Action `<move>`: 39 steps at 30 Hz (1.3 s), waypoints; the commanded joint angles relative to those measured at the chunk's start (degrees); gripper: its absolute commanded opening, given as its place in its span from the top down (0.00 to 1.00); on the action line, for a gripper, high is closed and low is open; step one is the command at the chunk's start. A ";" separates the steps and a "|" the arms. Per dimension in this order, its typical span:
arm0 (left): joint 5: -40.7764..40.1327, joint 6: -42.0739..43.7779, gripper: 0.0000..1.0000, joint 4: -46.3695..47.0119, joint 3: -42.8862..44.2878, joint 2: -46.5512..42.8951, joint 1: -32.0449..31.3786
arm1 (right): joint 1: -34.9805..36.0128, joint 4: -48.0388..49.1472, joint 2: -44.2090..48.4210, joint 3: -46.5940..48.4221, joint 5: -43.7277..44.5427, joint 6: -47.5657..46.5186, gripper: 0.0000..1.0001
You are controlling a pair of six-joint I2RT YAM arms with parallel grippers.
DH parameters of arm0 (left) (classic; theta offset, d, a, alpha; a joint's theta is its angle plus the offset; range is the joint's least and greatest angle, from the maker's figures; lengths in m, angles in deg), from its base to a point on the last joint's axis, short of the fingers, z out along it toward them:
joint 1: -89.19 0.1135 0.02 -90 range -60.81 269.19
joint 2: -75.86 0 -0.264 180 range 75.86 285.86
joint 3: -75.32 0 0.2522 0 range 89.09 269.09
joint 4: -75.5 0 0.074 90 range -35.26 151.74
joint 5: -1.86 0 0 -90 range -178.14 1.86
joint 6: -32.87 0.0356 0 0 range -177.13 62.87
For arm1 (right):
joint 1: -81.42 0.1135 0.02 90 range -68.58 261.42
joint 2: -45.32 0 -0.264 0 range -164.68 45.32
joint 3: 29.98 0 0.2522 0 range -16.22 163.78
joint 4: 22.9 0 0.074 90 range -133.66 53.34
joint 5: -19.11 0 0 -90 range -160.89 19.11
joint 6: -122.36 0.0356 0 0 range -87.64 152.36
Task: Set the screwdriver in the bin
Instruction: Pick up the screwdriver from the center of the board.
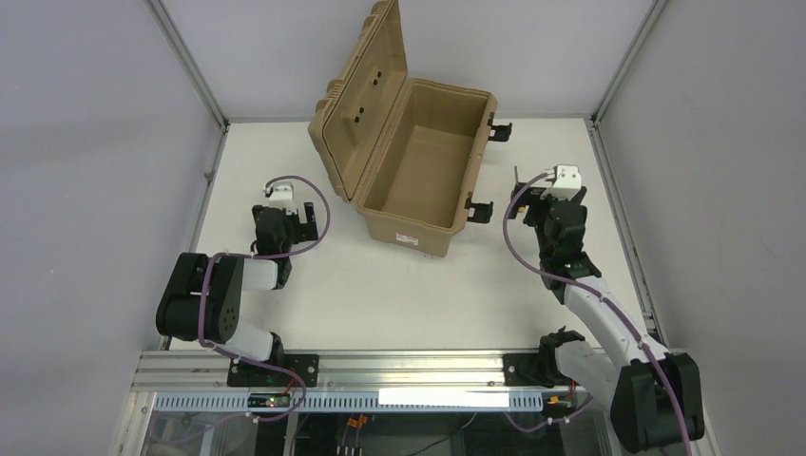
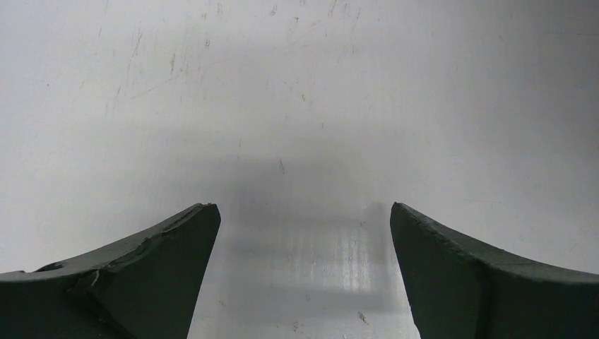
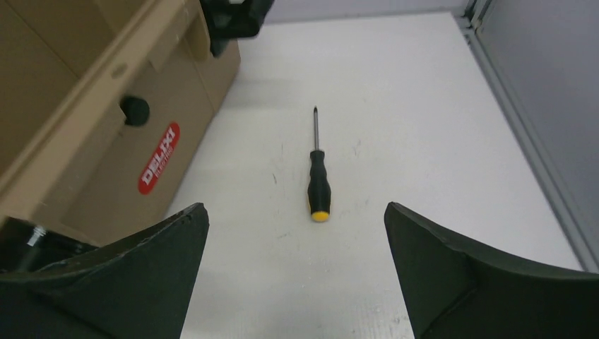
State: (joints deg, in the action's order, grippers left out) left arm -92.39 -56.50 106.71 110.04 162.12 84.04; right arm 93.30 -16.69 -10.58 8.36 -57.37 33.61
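Screwdriver (image 3: 317, 173) flat on table (image 3: 424, 106), long axis straight ahead of wide-open, empty right end effector (image 3: 295, 212), tip away

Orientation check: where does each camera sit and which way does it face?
Top external: above and behind the bases, looking down on the table, bin, left arm, right arm.
Left wrist: on the left arm, facing the table; left gripper open.
Right wrist: on the right arm, facing the screwdriver beside the bin; right gripper open.
Shared: top and right wrist both see the bin.
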 commanded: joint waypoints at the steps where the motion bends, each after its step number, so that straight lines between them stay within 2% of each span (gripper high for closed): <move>1: -0.23 -0.52 0.01 1.57 0.75 0.05 0.66 | -0.19 -13.08 5.08 9.28 2.14 -0.89 0.01; 11: -0.28 -0.46 0.01 1.53 0.69 0.05 0.66 | -0.19 -32.73 5.63 30.02 3.07 -3.00 0.01; 17: -0.24 -0.48 0.01 1.52 0.73 0.05 0.66 | -0.20 -44.14 2.79 44.34 4.12 -3.77 0.01; 23: -0.23 -0.47 0.01 1.52 0.72 0.05 0.66 | -0.23 -51.32 -1.01 55.50 3.94 -3.62 0.01; 30: -0.24 -0.46 0.01 1.52 0.69 0.05 0.66 | -0.20 -56.96 -3.57 62.74 5.06 -2.77 0.01; 39: -0.24 -0.47 0.01 1.52 0.74 0.05 0.66 | -0.28 -60.94 -9.95 65.99 7.22 -1.89 0.01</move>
State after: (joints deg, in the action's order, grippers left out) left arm -92.39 -56.50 106.71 110.04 162.12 84.06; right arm 93.28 -74.99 -17.31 71.59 -51.66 30.99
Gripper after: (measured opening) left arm 0.992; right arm 0.993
